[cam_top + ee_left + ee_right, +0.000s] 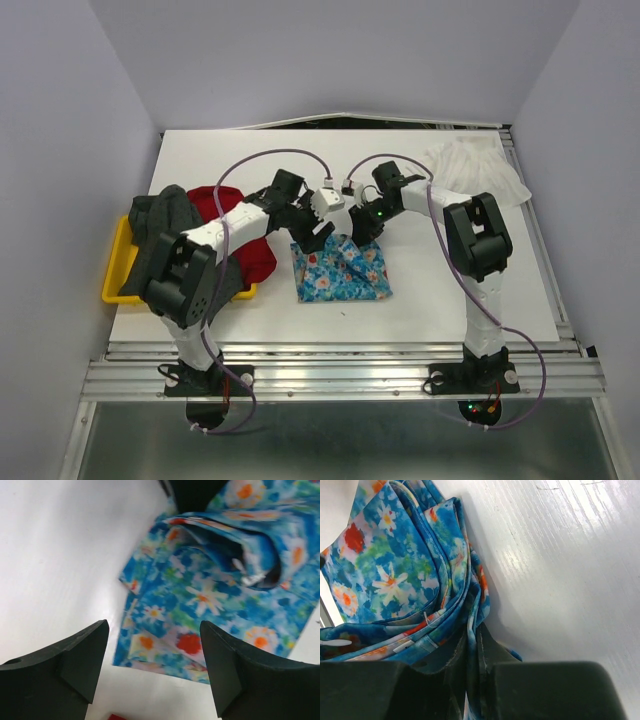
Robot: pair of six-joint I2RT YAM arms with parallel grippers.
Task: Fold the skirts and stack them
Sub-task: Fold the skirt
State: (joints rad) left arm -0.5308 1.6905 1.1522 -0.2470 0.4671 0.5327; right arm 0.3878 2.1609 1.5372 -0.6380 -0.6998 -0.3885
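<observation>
At the middle of the white table (430, 290), near its front edge, the blue flowered skirt (340, 272) lies as a folded, roughly square bundle, with both arms bent in over its far edge. On the left wrist view the left gripper (154, 627) hangs above the skirt's (210, 590) left edge with its 2 fingers spread wide and nothing between them; the cloth below is bunched into a raised fold at the upper right. From the overhead view this left gripper (318, 235) sits just beside the right gripper (362, 232). On the right wrist view the right gripper (472, 635) has its fingers drawn nearly together, pinching a layered edge of the blue cloth (395, 575) in the narrow gap. Away at the table's far right corner lies the white skirt (475, 170), spread loosely. At the left edge the red skirt (255, 255) and the dark grey skirt (165, 225) are heaped over the yellow tray (118, 270), partly hidden by the left arm
</observation>
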